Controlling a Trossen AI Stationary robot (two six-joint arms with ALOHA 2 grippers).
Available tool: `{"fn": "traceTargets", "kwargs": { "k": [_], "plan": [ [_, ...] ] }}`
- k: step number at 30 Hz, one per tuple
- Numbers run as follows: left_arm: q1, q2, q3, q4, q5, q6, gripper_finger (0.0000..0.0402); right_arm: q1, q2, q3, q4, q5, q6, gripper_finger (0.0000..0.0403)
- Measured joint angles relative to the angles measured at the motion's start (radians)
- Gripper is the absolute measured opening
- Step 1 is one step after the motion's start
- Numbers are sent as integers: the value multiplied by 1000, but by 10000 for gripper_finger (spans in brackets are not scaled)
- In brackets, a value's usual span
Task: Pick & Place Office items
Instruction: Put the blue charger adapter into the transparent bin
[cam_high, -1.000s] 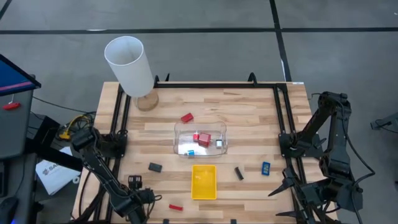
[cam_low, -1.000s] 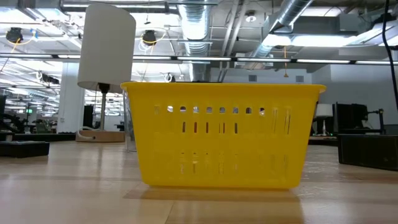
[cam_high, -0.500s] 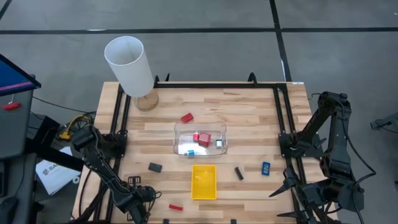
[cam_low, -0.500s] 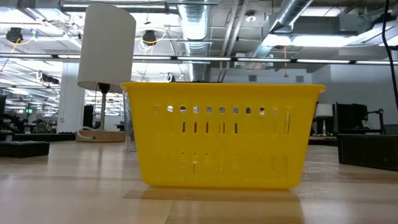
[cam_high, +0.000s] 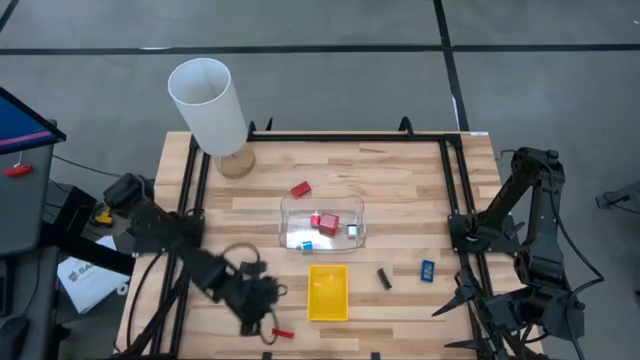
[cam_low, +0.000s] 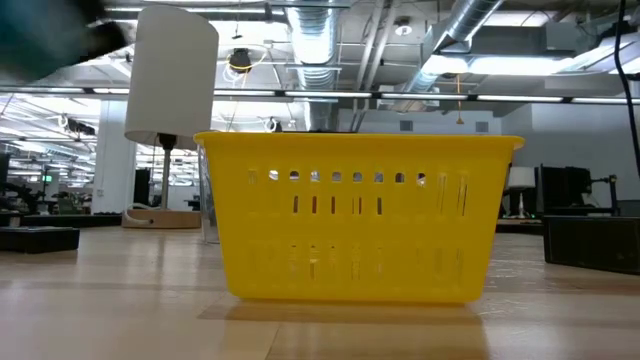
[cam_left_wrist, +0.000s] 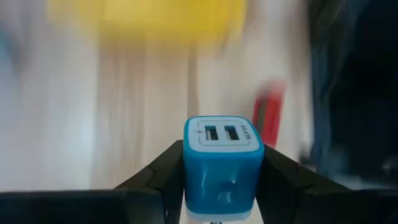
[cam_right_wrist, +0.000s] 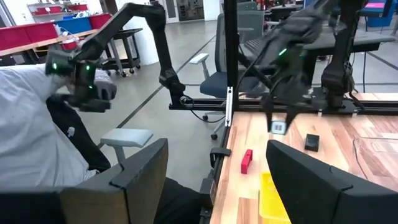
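Here the left claw (cam_left_wrist: 221, 186) is clamped on a blue-and-white charger (cam_left_wrist: 222, 158), its two dark fingers pressed against the block's sides with the two slots facing outward. From above, that claw (cam_high: 262, 300) hangs over the near part of the tabletop (cam_high: 400, 175), just beside the yellow tray (cam_high: 327, 291) and close to a thin red stick (cam_high: 283, 333) lying at the near edge. Farther out, the clear tray (cam_high: 322, 222) sits mid-table and already holds a red block (cam_high: 323, 220) and some blue-and-white bits. Loose pieces remain outside it: a red block (cam_high: 300, 189) beyond the clear tray, a black bar (cam_high: 384, 278) and a small blue piece (cam_high: 427, 269) to the right of the yellow tray. A tall white cylinder (cam_high: 207, 105) stands at the far left corner.

The right claw (cam_high: 462, 298) waits off the tabletop's right near corner, its fingers partly apart and holding nothing.

As a judgement, the sorting looks roughly half done: a few items are in the clear tray, one is in hand and presumably bound for a tray, and at least four pieces are left to collect. The yellow tray appears to have nothing in it.
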Motion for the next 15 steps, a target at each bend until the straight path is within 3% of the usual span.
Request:
{"fn": "traceTargets", "kwargs": {
  "k": [7,15],
  "plan": [
    [225,-56,2,396,-4,416,141,0,0,0,0,0,-18,265],
    [519,38,31,373,129,569,141,0,0,0,-2,-3,-21,265]
  ]
}}
